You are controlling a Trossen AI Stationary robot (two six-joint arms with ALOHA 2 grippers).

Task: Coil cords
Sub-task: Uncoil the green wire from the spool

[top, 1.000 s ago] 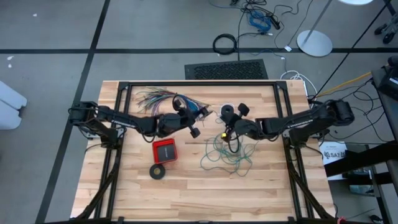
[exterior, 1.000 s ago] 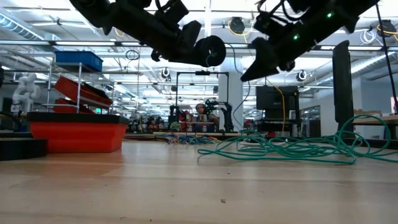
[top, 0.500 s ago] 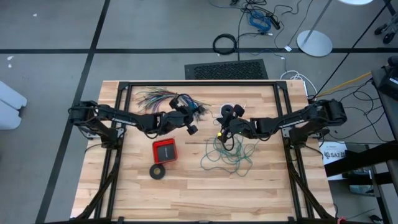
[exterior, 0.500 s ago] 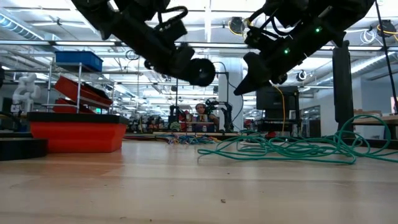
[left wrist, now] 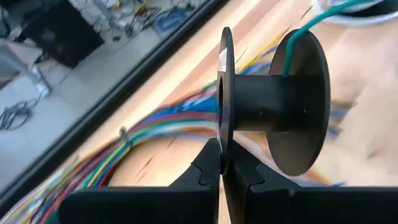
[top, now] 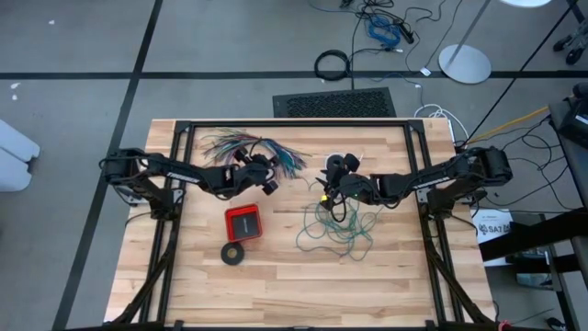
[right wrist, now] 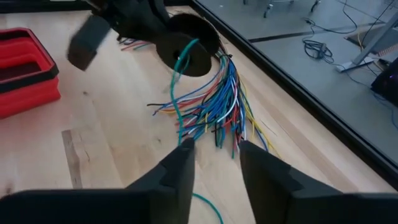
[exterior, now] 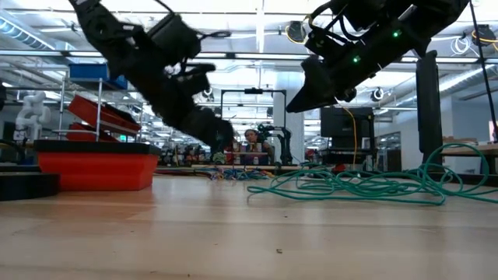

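My left gripper [top: 260, 176] is shut on a black spool [left wrist: 267, 106], held over the many-coloured wire bundle [top: 241, 145]. A teal wire [right wrist: 177, 93] runs from the spool's far flange [left wrist: 305, 93] across to my right gripper [top: 329, 189]. That gripper is open, and the wire passes close by one fingertip [right wrist: 184, 149]. The rest of the teal wire lies as a loose tangle [top: 335, 228] on the table under and in front of my right gripper. A small black round piece [top: 342, 164] lies just behind my right gripper. My left gripper pinches the rim of the spool's nearer flange [left wrist: 224, 134] between its two fingertips, edge-on. The spool is lifted clear of the table with its axle about level, the teal wire leading off its far flange. My right gripper: I cannot tell whether the fingertip touches the teal wire.
A red box [top: 243, 222] and a black tape ring [top: 233, 253] sit in front of my left gripper. The coloured wires fan out at the table's far left [right wrist: 217, 99]. The black frame rails [top: 294, 123] border the table.
My left gripper has carried the spool toward the table's left edge and lower, tipping as it went. It now hangs over the coloured wires. My right gripper has shifted a little to the left. The teal tangle has stayed on the table.
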